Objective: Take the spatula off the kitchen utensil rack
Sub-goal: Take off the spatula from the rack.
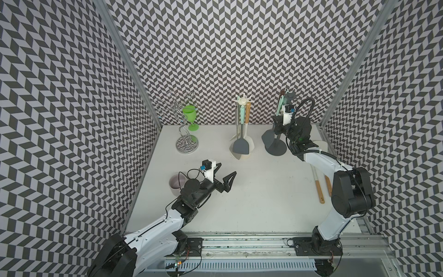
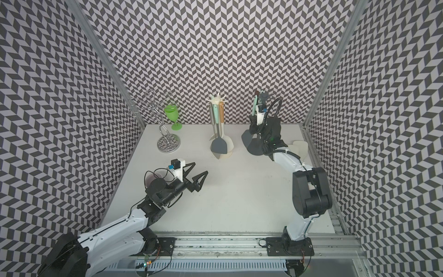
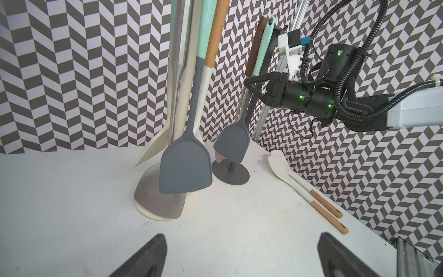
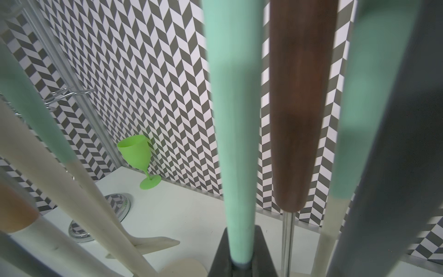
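Observation:
At the back right stands the grey utensil rack (image 1: pixel 278 147) (image 2: pixel 255 150) (image 3: pixel 231 173), carrying a spatula with a mint handle (image 4: pixel 233 120) and a grey blade (image 1: pixel 268 138) (image 2: pixel 245 139) (image 3: pixel 232 144). My right gripper (image 1: pixel 278 122) (image 2: pixel 253 124) (image 4: pixel 241 259) is shut on that mint handle at its lower end. The spatula hangs upright beside a brown-handled utensil (image 4: pixel 299 108). My left gripper (image 1: pixel 226 169) (image 2: pixel 200 167) (image 3: pixel 242 242) hovers open and empty over the table's left middle, pointing toward the racks.
A cream rack (image 1: pixel 242 156) with several utensils stands at the back centre. A chrome glass stand (image 1: pixel 187 144), a green goblet (image 1: pixel 190 115) and a pale cup (image 1: pixel 177 183) are on the left. Two wood-handled spatulas (image 1: pixel 318 187) (image 3: pixel 309 194) lie by the right wall.

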{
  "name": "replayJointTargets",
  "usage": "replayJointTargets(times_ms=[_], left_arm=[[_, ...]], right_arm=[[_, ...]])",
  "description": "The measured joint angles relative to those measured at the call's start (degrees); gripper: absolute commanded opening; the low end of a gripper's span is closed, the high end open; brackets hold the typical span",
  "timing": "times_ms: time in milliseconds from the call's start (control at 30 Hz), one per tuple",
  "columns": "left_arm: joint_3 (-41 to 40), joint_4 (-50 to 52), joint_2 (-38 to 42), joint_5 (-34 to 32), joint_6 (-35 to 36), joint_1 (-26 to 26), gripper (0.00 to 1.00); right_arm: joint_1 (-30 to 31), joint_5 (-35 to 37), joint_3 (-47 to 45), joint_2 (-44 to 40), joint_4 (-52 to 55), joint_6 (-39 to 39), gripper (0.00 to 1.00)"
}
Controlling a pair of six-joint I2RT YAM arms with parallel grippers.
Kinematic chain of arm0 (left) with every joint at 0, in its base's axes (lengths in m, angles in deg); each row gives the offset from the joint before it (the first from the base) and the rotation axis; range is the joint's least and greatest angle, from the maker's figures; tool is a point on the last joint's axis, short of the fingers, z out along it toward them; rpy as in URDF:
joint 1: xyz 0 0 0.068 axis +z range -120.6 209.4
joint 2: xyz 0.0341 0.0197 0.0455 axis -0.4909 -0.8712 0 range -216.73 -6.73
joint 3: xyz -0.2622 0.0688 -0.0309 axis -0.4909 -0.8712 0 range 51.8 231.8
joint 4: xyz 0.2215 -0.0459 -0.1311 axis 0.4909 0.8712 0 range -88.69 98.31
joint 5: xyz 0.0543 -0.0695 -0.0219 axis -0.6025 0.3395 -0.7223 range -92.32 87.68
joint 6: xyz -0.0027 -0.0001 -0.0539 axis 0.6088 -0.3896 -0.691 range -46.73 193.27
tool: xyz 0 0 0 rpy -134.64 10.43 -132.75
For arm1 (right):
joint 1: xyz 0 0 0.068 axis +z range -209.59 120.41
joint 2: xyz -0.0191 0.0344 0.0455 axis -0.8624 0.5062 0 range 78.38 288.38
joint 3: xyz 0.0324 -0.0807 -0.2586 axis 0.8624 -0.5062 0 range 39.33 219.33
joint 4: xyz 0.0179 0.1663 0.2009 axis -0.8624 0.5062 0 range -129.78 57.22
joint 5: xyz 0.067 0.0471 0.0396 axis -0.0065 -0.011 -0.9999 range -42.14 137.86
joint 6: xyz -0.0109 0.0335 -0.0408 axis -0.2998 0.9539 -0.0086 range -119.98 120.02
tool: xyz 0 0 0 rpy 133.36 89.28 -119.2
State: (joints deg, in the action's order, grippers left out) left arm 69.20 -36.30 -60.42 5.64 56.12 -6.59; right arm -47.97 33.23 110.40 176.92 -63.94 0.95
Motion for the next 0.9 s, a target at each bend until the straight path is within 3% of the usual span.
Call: replayJointTargets(times_ms=[400,700,900], left_arm=[[0.0,0.0,0.2,-0.3,0.0,-0.3,1.0],[0.0,0.0,0.2,-0.8,0.4,-0.4,1.0],[0.0,0.6,1.2,-1.4,1.0,-1.3,1.0]], right_arm=[[-0.1,-11.3,0.2,-2.2,5.5,-1.4,0.0],[-0.7,-15.5,1.9,-2.5,9.9,-0.3,0.0],[-0.9,-17.0,-6.5,-9.7,8.7,4.3,0.0]])
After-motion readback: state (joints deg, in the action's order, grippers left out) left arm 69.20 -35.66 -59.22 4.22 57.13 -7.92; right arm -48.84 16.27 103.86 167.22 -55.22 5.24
